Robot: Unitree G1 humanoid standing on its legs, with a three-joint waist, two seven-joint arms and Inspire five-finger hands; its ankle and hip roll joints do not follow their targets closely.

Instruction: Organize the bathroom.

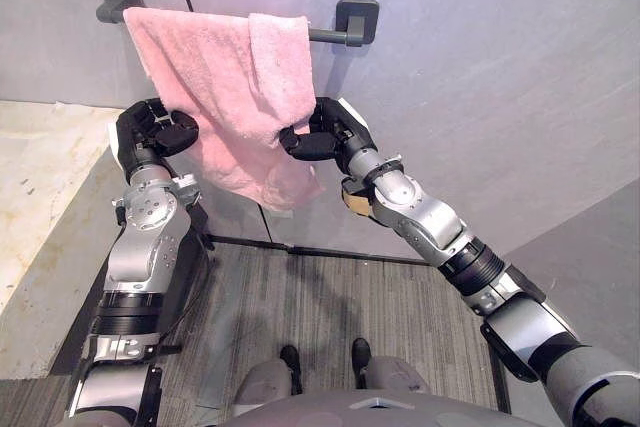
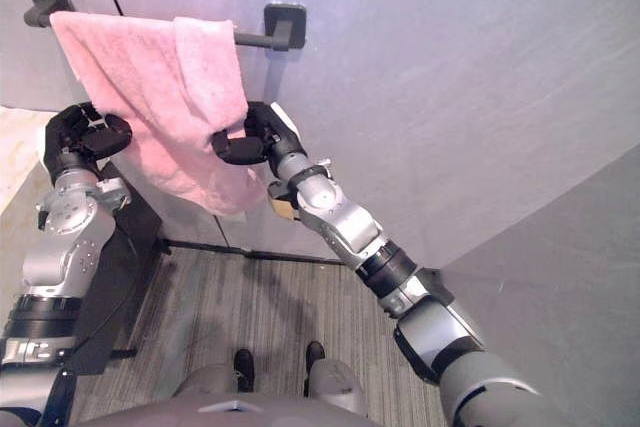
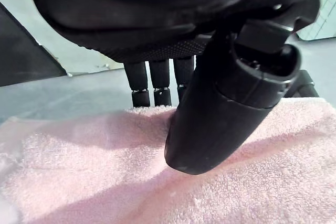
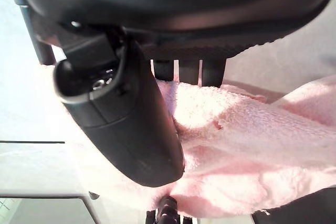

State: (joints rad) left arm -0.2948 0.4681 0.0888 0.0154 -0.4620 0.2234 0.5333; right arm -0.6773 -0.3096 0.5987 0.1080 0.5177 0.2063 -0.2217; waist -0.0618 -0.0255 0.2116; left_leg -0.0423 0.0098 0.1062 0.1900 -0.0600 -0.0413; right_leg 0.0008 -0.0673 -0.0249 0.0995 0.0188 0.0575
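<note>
A pink towel (image 1: 235, 87) hangs over the wall bar (image 1: 328, 36) above both hands; the left hand (image 1: 160, 132) pinches its left edge; the right hand (image 1: 318, 135) seemingly pinches its right edge.

No legible text, label, brand mark, number or sign appears in any view. The pink towel (image 1: 235, 87), the dark towel bar (image 1: 330, 35), the grey wall (image 1: 480, 77) and the carpeted floor (image 1: 330, 307) carry no print that can be read.
</note>
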